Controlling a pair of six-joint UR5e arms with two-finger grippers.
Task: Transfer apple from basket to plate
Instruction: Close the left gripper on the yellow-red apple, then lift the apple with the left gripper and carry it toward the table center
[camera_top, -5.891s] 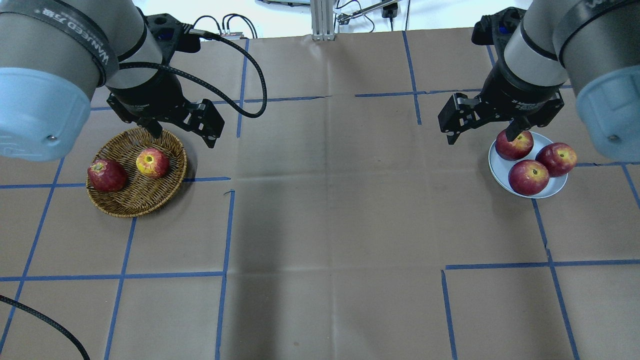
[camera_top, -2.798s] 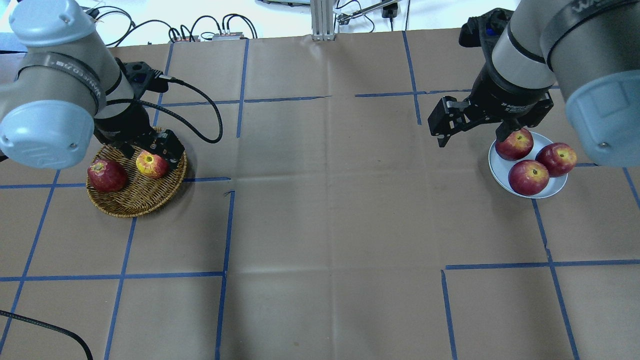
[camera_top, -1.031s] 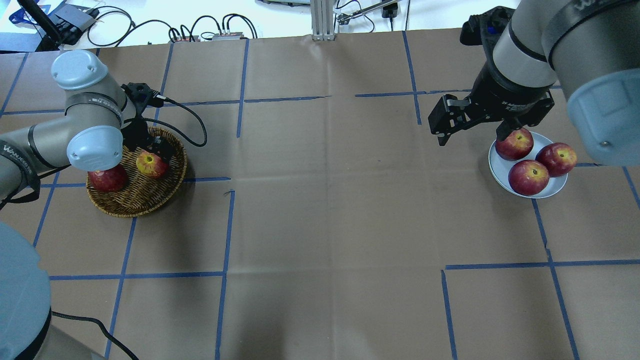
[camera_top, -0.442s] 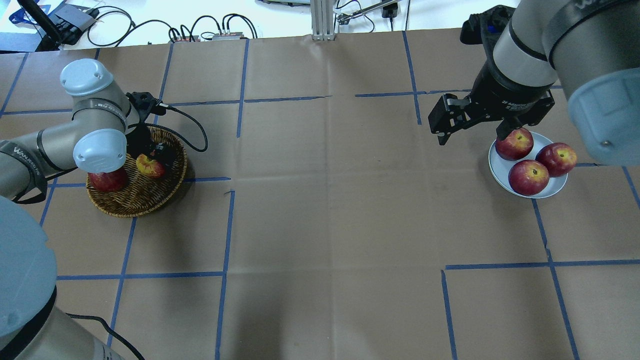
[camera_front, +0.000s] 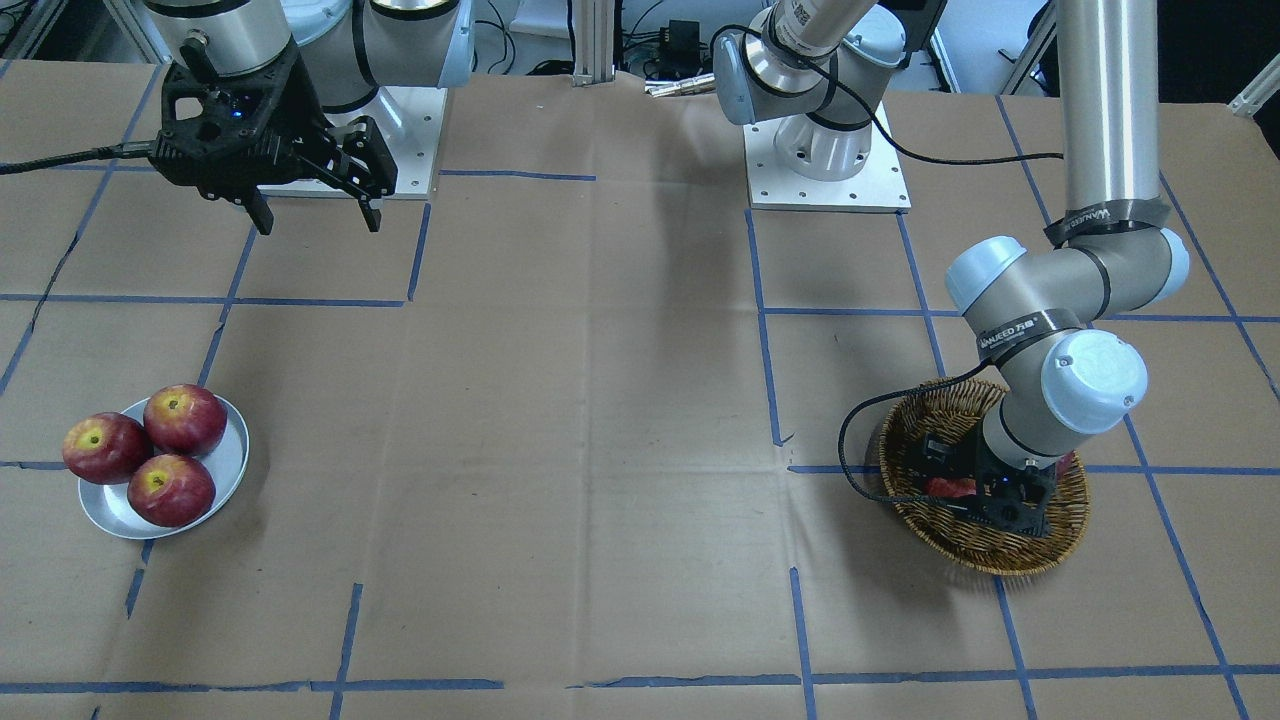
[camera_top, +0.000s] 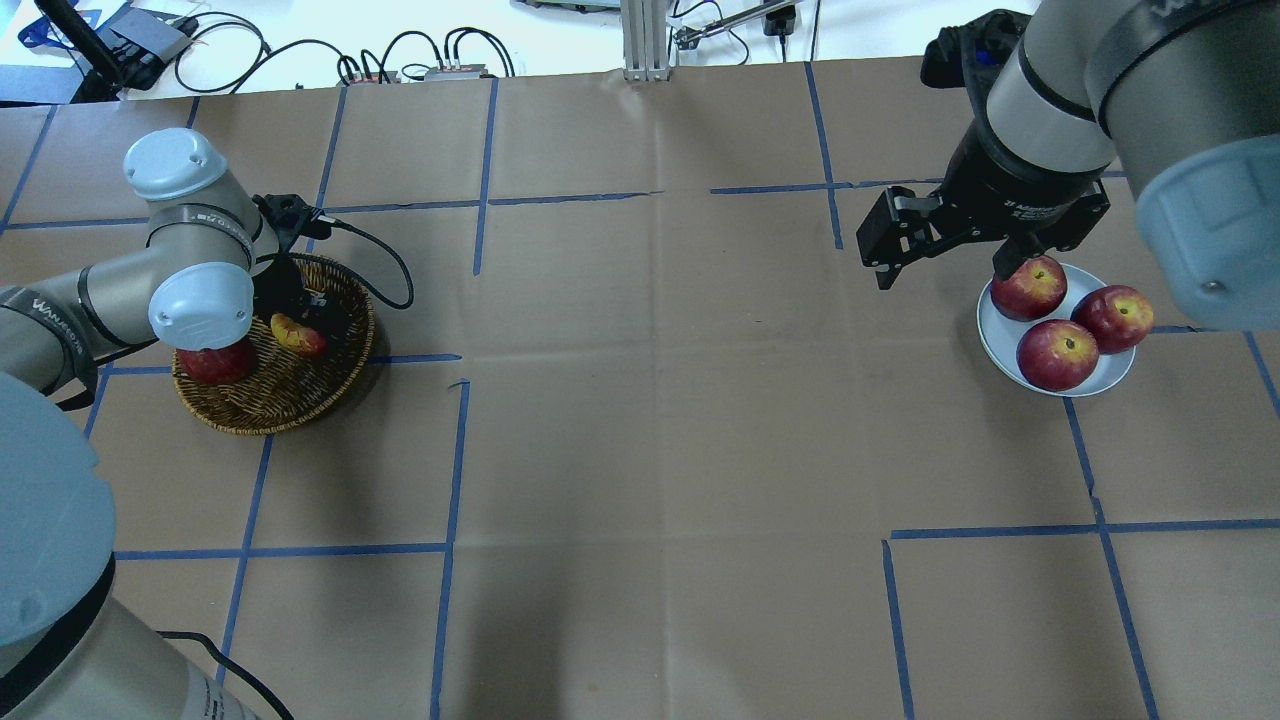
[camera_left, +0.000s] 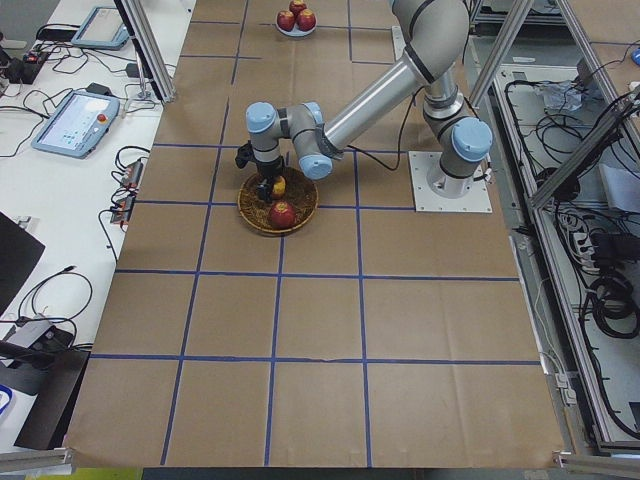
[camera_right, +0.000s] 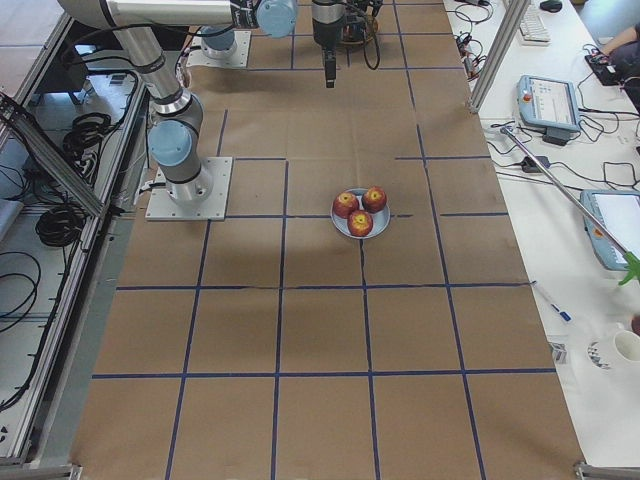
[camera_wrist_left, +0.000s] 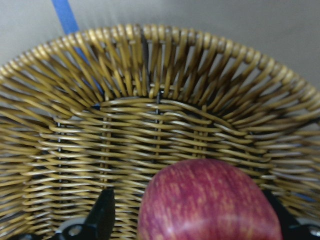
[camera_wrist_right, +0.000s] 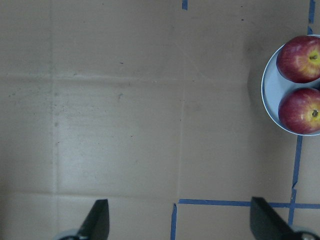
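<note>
The apple (camera_wrist_left: 210, 200), streaky orange-red, lies in the wicker basket (camera_top: 270, 400) at the table's left; it also shows in the overhead view (camera_top: 297, 337). My left gripper (camera_wrist_left: 190, 220) is down in the basket, open, with a finger on each side of the apple. One finger (camera_wrist_left: 106, 210) stands a little apart from the skin. The gripper body hides most of the apple from above. My right gripper (camera_top: 945, 265) is open and empty, hovering above the table just left of the metal plate (camera_top: 1098, 378).
A darker red apple (camera_top: 215, 362) lies in the basket beside the left arm's wrist. Three dark red apples (camera_top: 1057, 353) fill most of the plate. The left arm's cable (camera_top: 390, 270) loops over the basket's far rim. Blue tape lines cross the brown table.
My left arm has come down into the basket, and its fingers now straddle the apple and cover more of it. The right arm has barely moved.
</note>
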